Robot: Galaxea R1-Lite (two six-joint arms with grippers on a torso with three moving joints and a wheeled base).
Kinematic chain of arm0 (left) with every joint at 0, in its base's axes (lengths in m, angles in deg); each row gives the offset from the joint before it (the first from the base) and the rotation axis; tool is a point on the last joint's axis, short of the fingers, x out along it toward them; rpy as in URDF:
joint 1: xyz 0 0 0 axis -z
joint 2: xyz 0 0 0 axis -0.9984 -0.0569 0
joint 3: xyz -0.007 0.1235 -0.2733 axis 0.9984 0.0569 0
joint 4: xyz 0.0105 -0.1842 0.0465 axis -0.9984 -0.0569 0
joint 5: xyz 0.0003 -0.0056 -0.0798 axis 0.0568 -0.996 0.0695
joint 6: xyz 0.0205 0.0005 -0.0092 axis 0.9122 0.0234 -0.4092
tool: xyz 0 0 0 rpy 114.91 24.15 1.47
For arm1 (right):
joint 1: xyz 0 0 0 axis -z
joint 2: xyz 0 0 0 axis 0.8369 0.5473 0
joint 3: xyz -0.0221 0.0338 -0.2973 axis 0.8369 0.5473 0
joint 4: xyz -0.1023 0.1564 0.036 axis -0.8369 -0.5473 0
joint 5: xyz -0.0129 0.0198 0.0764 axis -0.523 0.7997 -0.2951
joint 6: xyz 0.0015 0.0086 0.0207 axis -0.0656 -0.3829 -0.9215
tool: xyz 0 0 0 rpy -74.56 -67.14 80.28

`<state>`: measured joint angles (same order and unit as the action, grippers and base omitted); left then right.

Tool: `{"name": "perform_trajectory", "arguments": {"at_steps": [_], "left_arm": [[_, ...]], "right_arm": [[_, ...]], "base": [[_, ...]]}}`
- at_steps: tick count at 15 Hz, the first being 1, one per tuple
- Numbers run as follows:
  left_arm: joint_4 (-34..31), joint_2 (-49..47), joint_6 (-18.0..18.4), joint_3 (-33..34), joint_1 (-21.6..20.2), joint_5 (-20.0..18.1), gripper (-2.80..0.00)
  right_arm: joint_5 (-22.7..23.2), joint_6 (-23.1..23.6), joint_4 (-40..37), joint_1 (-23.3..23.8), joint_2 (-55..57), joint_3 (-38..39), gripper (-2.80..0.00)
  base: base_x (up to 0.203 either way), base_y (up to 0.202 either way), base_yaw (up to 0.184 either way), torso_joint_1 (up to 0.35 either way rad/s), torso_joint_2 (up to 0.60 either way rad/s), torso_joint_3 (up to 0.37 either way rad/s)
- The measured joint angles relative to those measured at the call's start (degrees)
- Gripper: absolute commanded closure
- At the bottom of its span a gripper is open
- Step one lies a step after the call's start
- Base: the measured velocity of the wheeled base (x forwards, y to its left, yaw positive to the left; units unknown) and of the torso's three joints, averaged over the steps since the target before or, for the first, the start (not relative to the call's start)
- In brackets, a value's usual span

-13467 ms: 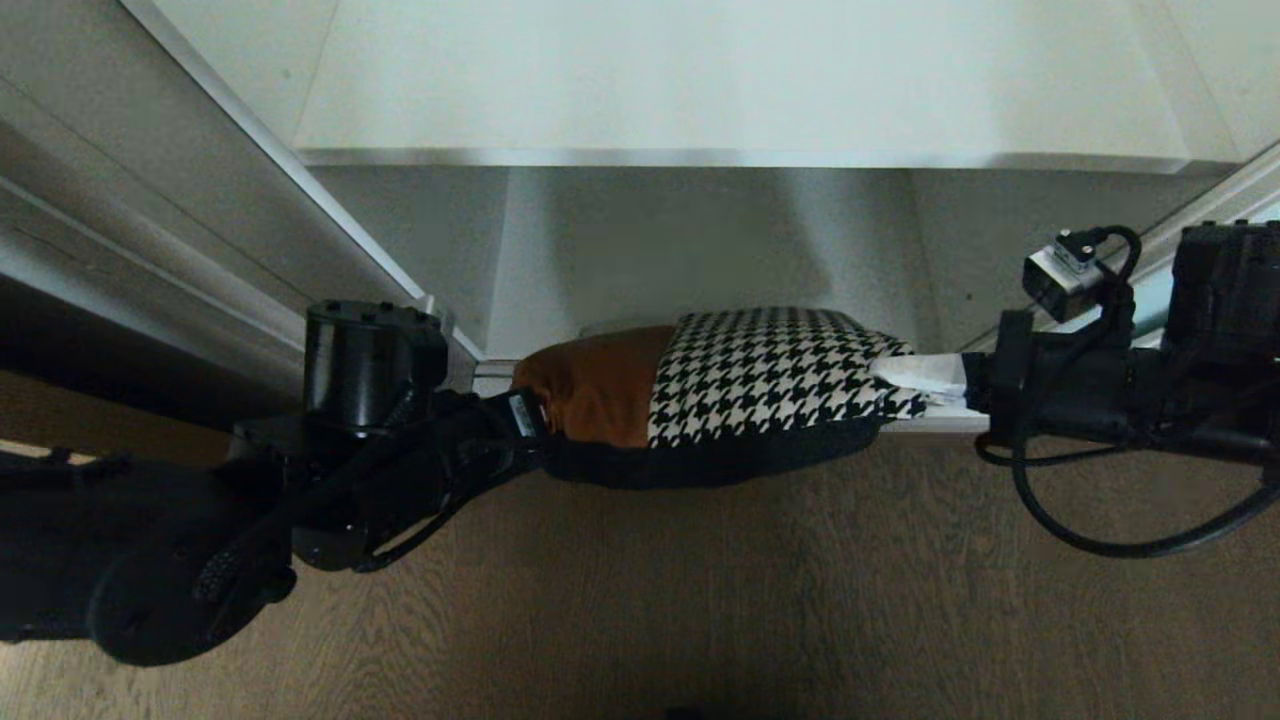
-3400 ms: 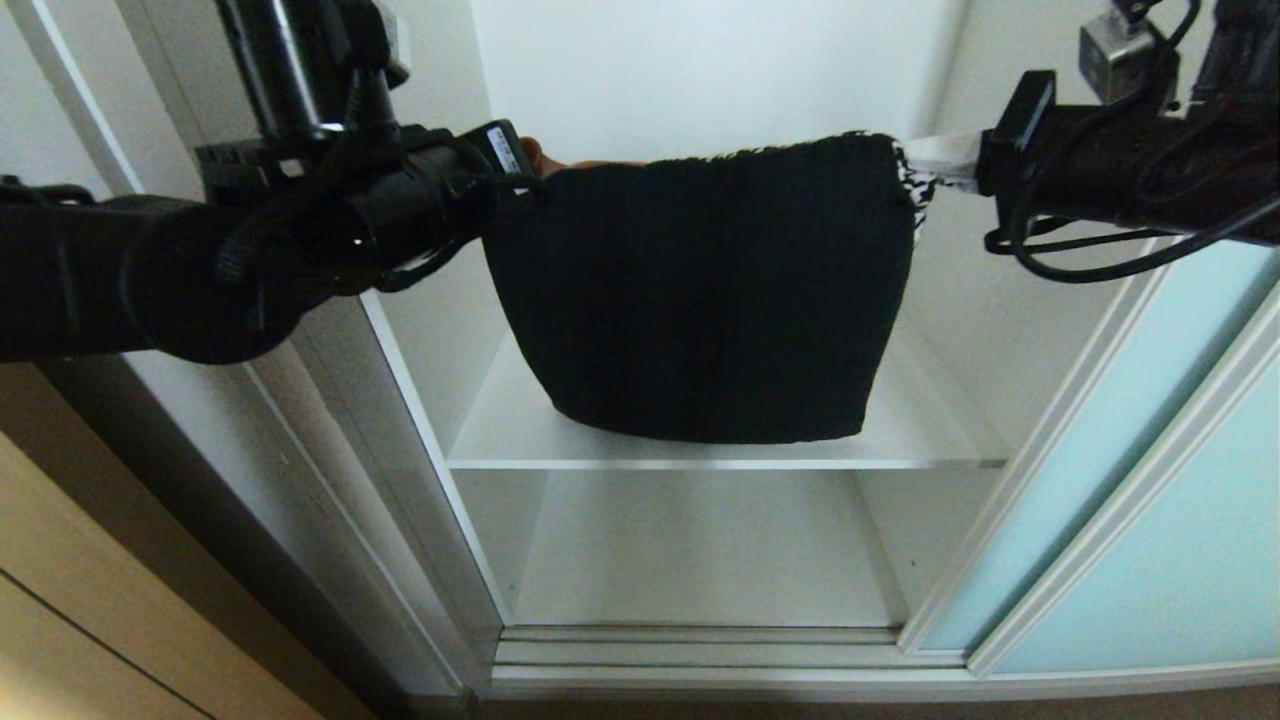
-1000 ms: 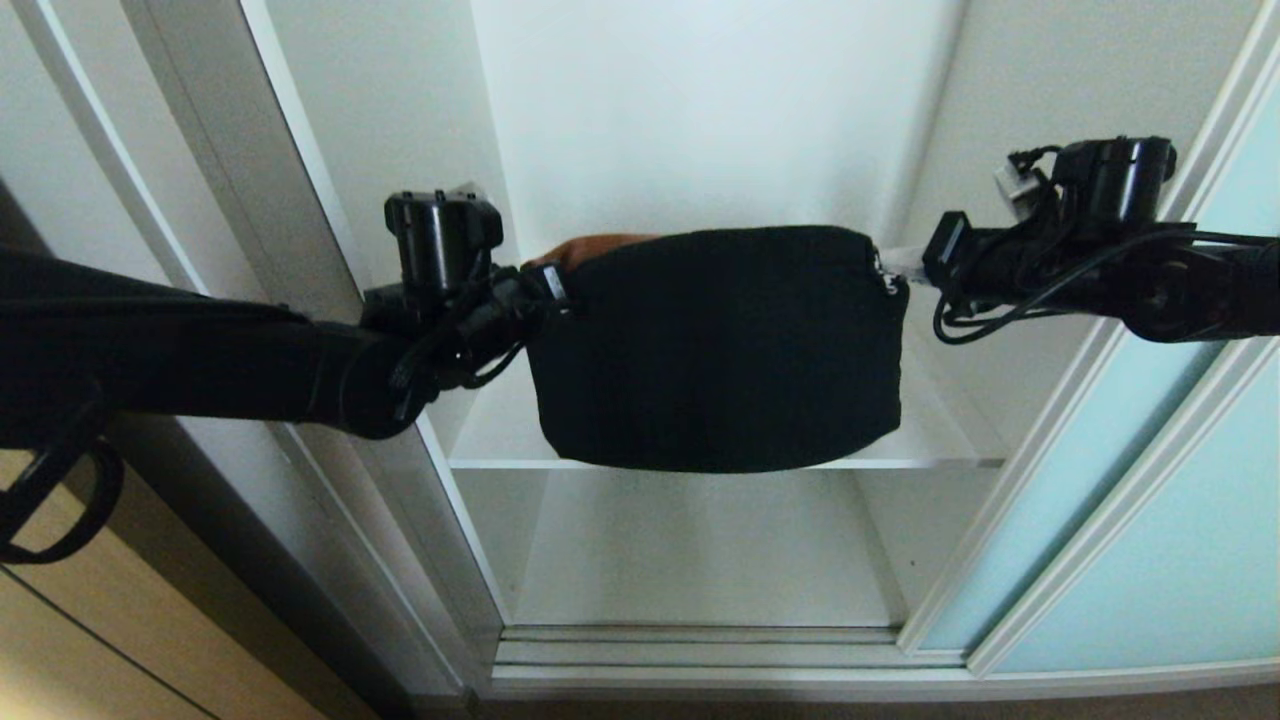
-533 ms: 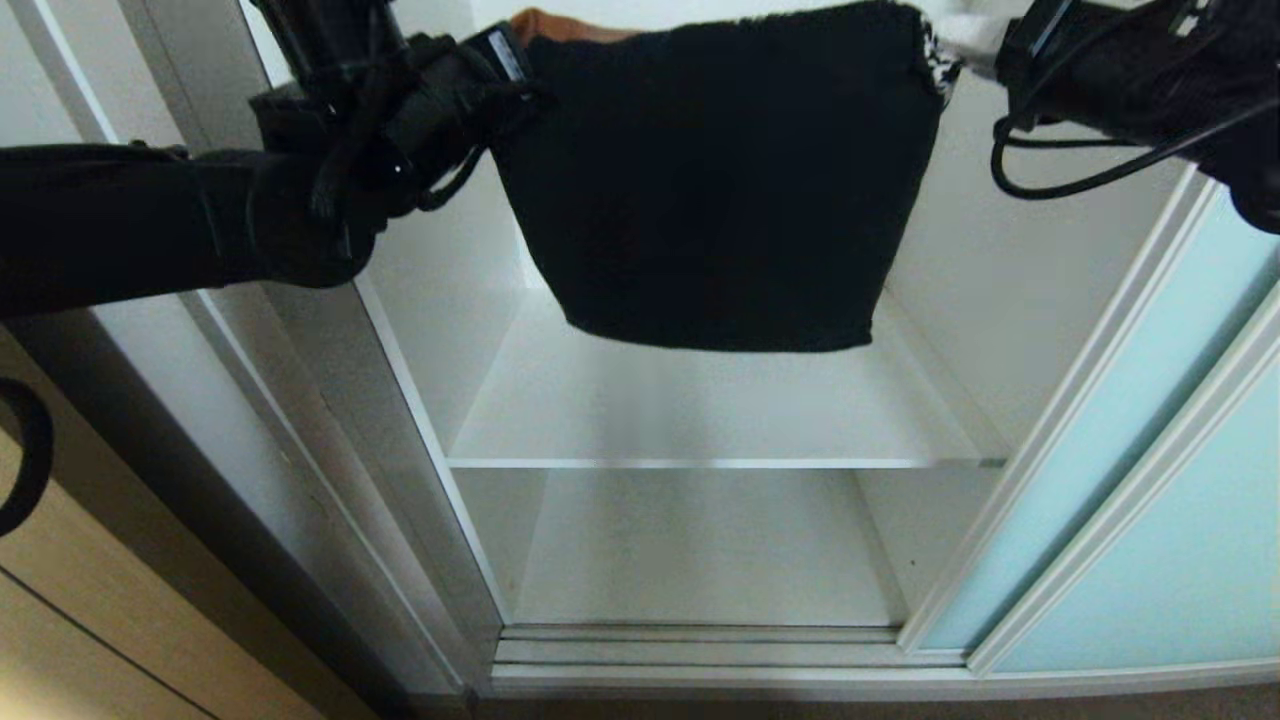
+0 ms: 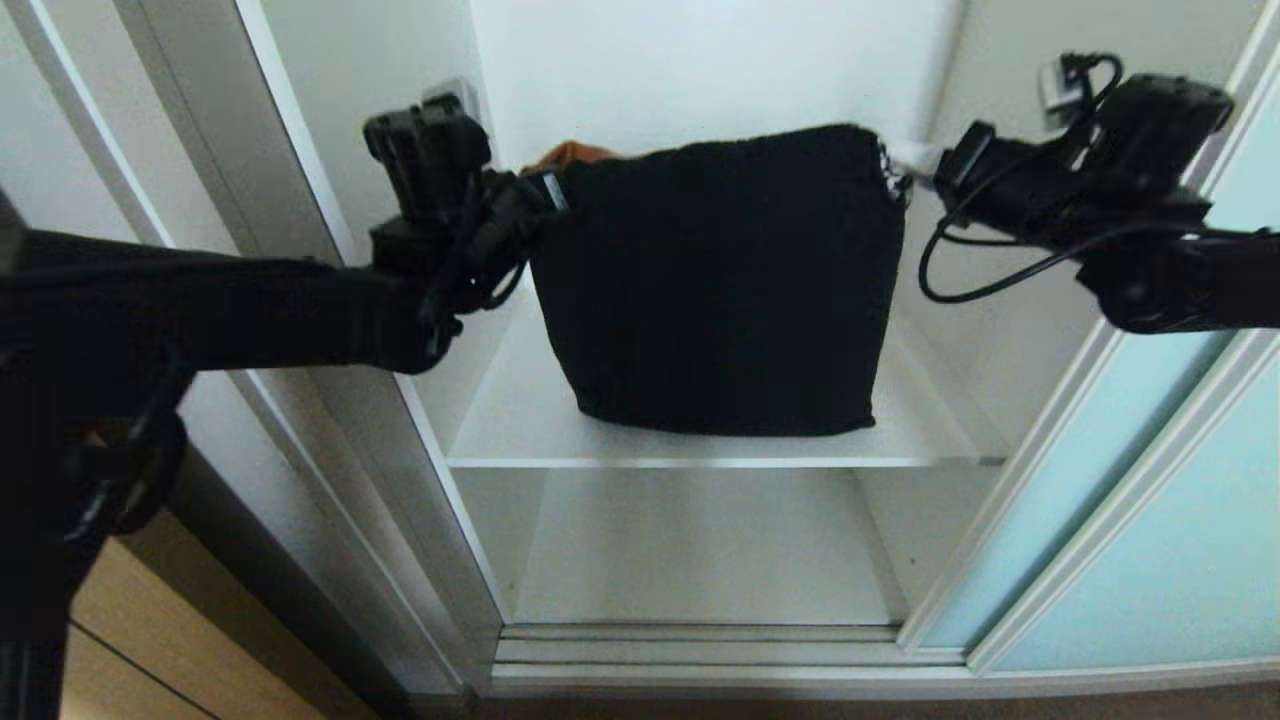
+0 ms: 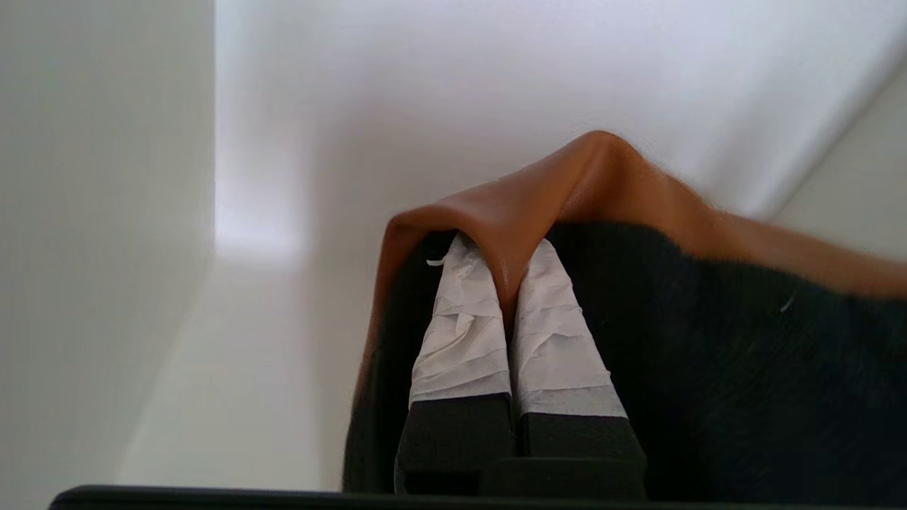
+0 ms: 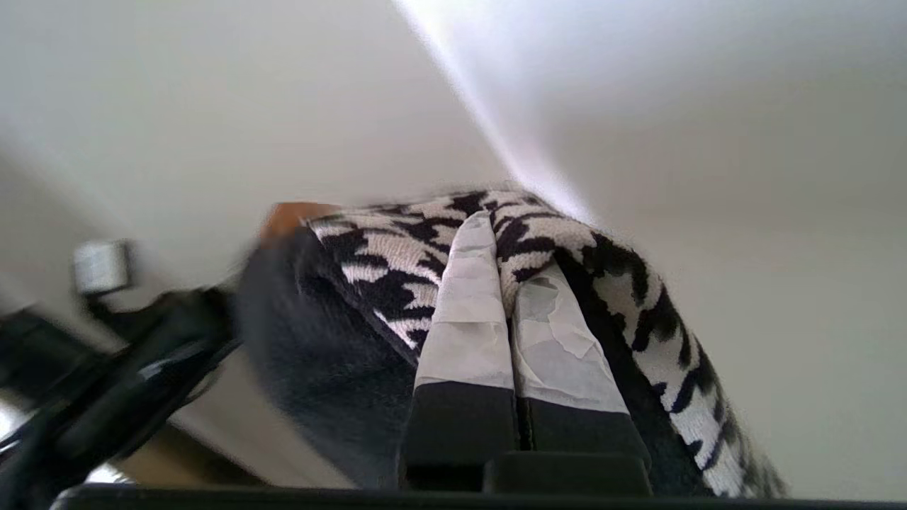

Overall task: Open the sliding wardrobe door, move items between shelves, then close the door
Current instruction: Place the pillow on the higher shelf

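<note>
The black-backed rectangular cushion (image 5: 720, 285), with rust-brown and houndstooth corners, hangs lower than half a second ago, its bottom edge now at the white laminate shelf (image 5: 520, 425). Left claw (image 5: 548, 192) and right claw (image 5: 908, 160) pinch its top corners tight. No writing is legible.

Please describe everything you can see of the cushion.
The cushion hangs upright inside the open wardrobe, its plain black fabric back facing the head camera, its lower edge at or just above the middle shelf. The left end effector pinches its rust-brown upper corner; the right end effector pinches the opposite black-and-white houndstooth corner. It looks soft, with a dark edging.
</note>
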<state>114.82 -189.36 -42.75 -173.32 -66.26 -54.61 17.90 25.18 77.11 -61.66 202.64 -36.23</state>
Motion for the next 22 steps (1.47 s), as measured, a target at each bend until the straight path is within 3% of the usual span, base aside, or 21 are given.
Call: {"name": "perform_trajectory", "arguments": {"at_steps": [3,5,9,12,16,18,22], "left_arm": [[3.5,-8.9,0.4,3.0,-2.0,0.3,0.00],[2.4,-12.9,0.2,2.3,-3.2,0.3,0.00],[0.4,-12.0,-1.2,8.2,-3.7,-0.2,0.00],[-8.6,-6.5,-6.1,11.8,-2.8,-2.0,0.00],[-27.4,2.1,-15.0,13.3,-1.8,-10.6,0.00],[-33.2,4.0,-16.0,12.8,-1.5,-12.1,0.00],[-34.7,7.6,-16.3,12.4,-1.4,-12.3,0.00]], "right_arm": [[0.1,0.4,-0.3,1.6,11.5,-1.7,0.00],[0.2,0.2,-3.3,2.5,15.8,-3.9,0.00],[0.0,-0.3,-7.5,3.1,15.9,-1.1,0.00],[-0.2,-0.3,-14.3,3.2,11.1,3.7,0.00],[-0.3,0.0,-24.0,3.3,4.3,8.9,0.00],[-0.4,0.0,-24.9,3.3,1.6,11.7,0.00],[-0.3,-0.2,-27.1,3.9,-3.9,14.3,0.00]], "base": [[0.000,0.000,0.000,0.000,0.00,0.000],[0.000,0.000,0.000,0.000,0.00,0.000],[0.000,0.000,0.000,0.000,0.00,0.000],[0.000,0.000,0.000,0.000,0.00,0.000],[0.000,0.000,0.000,0.000,0.00,0.000],[0.000,0.000,0.000,0.000,0.00,0.000],[0.000,0.000,0.000,0.000,0.00,0.000]]}}
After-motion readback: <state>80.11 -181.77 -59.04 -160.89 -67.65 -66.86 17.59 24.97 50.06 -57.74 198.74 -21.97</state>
